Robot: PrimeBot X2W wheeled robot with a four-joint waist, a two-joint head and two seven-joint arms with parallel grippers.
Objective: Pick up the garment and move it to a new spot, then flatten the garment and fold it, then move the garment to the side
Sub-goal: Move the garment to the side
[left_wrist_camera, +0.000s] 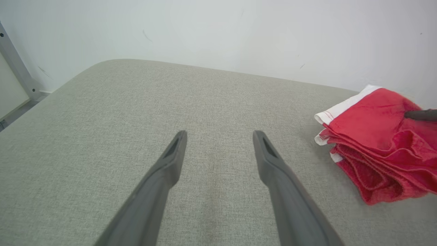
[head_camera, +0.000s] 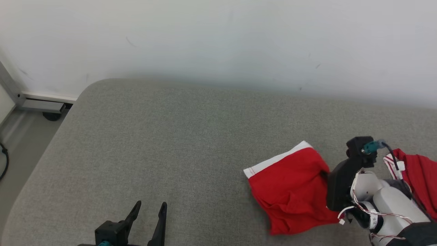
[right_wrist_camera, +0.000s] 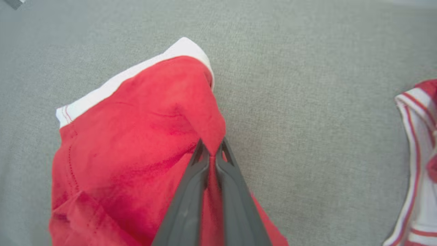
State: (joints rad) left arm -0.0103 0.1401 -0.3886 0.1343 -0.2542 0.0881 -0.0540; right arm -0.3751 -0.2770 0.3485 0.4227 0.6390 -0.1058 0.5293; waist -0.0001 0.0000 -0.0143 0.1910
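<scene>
Left of the red garment (head_camera: 290, 186), open grey cushion (head_camera: 164, 136) to its rounded edge

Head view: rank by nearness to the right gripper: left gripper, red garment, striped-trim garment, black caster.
1. red garment, pinched by the right gripper
2. striped-trim garment, right edge
3. left gripper, lower left
4. black caster, far left floor

No legible txt, labels, brands, nos. or signs
</scene>
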